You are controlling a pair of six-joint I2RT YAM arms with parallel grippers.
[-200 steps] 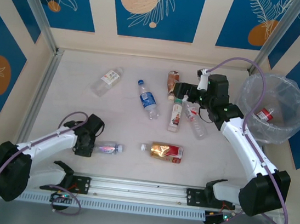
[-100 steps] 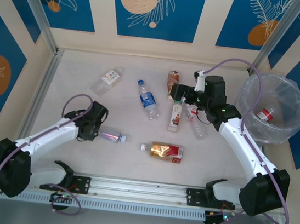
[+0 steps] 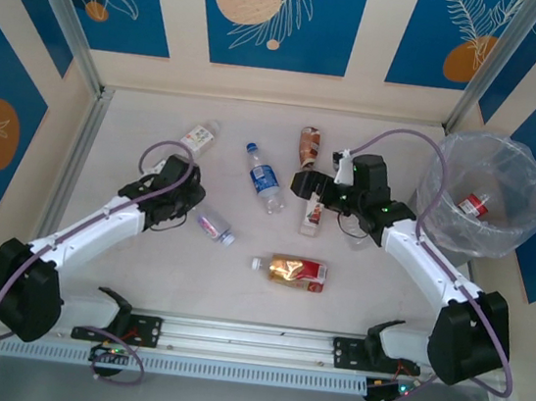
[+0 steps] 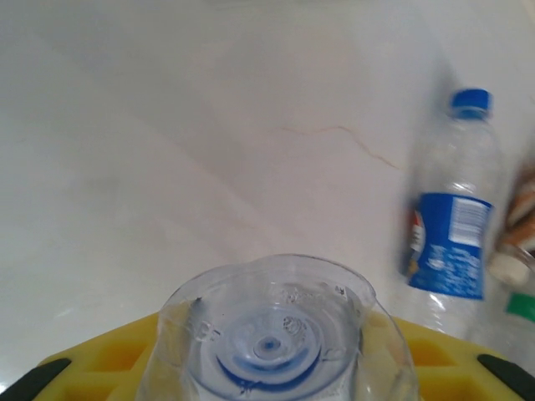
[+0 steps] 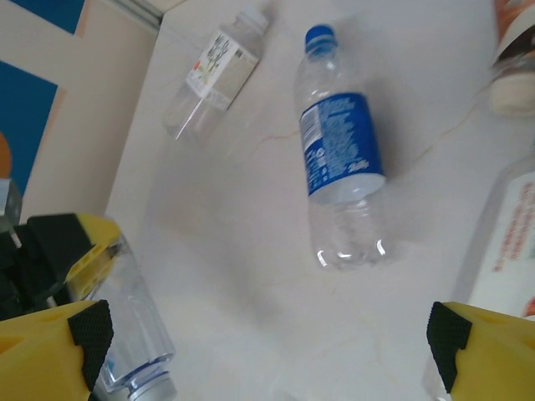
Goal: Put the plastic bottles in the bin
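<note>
My left gripper [image 3: 190, 212] is shut on a small clear plastic bottle [image 3: 213, 226] and holds it off the table left of centre; its round base [image 4: 269, 334] sits between the yellow fingers [image 4: 92, 368]. My right gripper [image 3: 306, 184] stands open above the table, between a blue-labelled bottle [image 3: 264, 177] [image 5: 338, 150] and a white-and-red-labelled bottle [image 3: 313, 209]. Other bottles lie loose: a white-labelled one [image 3: 191, 143], a brown one [image 3: 308, 146], a gold-wrapped one [image 3: 289, 269]. The bin [image 3: 535, 201] stands at the far right with a red-labelled bottle [image 3: 472, 203] inside.
Cream walls with blue panels enclose the table on three sides. A metal rail [image 3: 250, 339] runs along the near edge between the arm bases. The right arm's purple cable [image 3: 420, 171] arcs beside the bin.
My left arm has lifted the clear bottle and carried it away from the near edge, toward the centre. My right gripper has moved left, away from the bin, still open.
</note>
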